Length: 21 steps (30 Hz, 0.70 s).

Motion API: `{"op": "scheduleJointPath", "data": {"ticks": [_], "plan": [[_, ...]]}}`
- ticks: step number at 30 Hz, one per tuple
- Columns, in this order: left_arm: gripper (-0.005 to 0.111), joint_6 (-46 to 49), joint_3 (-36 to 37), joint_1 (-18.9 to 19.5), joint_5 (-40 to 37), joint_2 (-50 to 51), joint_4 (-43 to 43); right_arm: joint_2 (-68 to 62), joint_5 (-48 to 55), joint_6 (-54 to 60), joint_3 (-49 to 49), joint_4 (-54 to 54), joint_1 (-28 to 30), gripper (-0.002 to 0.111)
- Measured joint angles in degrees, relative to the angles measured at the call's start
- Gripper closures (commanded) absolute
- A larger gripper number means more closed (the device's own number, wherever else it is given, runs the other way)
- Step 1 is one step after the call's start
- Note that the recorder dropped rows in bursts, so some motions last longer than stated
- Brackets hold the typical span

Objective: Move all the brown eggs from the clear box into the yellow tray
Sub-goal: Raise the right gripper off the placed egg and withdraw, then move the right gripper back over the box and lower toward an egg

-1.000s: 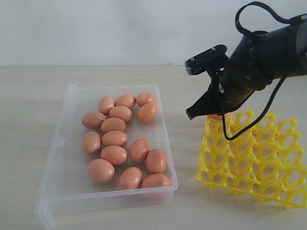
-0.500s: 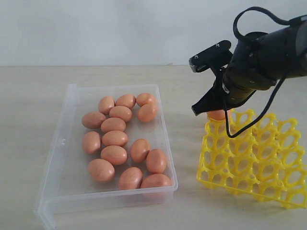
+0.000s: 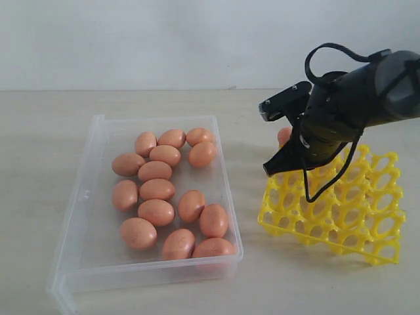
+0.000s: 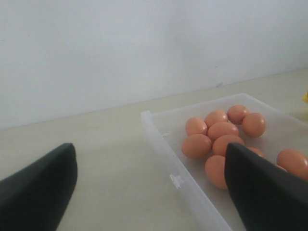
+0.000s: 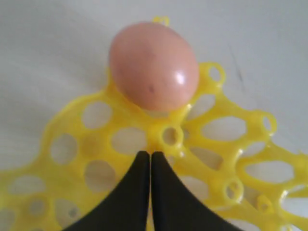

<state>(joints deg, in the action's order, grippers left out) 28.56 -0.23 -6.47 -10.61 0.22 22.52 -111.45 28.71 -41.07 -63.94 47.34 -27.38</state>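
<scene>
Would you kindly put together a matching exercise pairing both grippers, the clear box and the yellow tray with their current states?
1. left gripper
2. right gripper
3. clear box
4. yellow tray

A. carries a single brown egg at its edge
B. jaws shut
C. holds many brown eggs
D. jaws wide open

Pairs: 1-D, 2-B, 3-C, 4-A

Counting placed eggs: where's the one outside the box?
Right of the exterior view: the egg sits on the yellow tray, far-left corner, by the right gripper.
</scene>
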Motion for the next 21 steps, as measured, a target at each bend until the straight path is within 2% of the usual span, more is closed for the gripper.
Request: {"op": "scheduleJointPath", "data": {"ticks": [4,9,16,18,21], "plan": [[0.029,0.0,0.0,0.0,0.0,0.0,0.0,4.3,4.0,0.8,0.1,0.2,0.0,0.108],[0.029,0.0,0.0,0.0,0.0,0.0,0.0,18.2,-1.3,1.2,0.3,0.5,-1.8,0.108],[0.029,0.0,0.0,0.0,0.0,0.0,0.0,27.0,-20.5,4.3,9.8,-10.5,-3.9,0.108],[0.029,0.0,0.0,0.0,0.0,0.0,0.0,27.0,-28.7,4.8,15.1,-11.5,-4.4,0.108],[0.029,0.0,0.0,0.0,0.0,0.0,0.0,26.2,-47.0,4.8,21.9,-11.4,-5.2,0.107]]}}
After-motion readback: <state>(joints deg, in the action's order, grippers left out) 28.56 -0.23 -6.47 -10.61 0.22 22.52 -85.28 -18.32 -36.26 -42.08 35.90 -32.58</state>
